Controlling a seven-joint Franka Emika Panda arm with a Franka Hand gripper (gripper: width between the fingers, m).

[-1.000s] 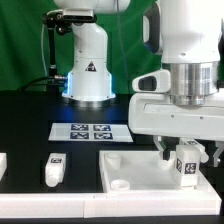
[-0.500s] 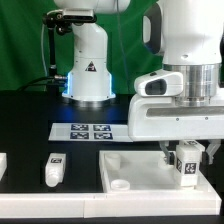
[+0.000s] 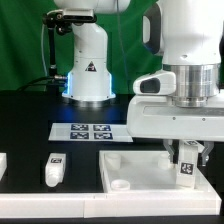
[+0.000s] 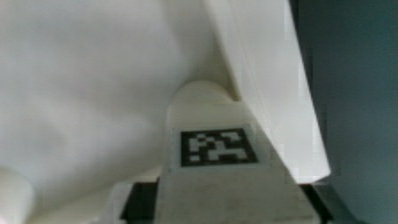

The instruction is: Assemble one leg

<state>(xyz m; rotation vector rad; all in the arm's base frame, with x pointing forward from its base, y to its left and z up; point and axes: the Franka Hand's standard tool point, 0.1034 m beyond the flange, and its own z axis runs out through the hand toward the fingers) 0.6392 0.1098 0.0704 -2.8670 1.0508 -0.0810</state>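
My gripper (image 3: 186, 160) is shut on a leg (image 3: 187, 168), a short white peg with a black-and-white tag. It holds the leg upright at the exterior view's right, standing in a corner of the large white square panel (image 3: 140, 172). In the wrist view the leg (image 4: 217, 160) fills the space between the fingers and points at the panel (image 4: 89, 100), next to the panel's edge. A second leg (image 3: 53, 170) lies loose on the black table at the exterior view's left. A round corner hole (image 3: 120, 184) of the panel shows near its front left.
The marker board (image 3: 93, 131) lies flat behind the panel. The robot's white base (image 3: 88, 65) stands at the back. A white piece (image 3: 3, 162) shows at the exterior view's left edge.
The gripper has closed on the leg. The loose leg and panel have not moved.
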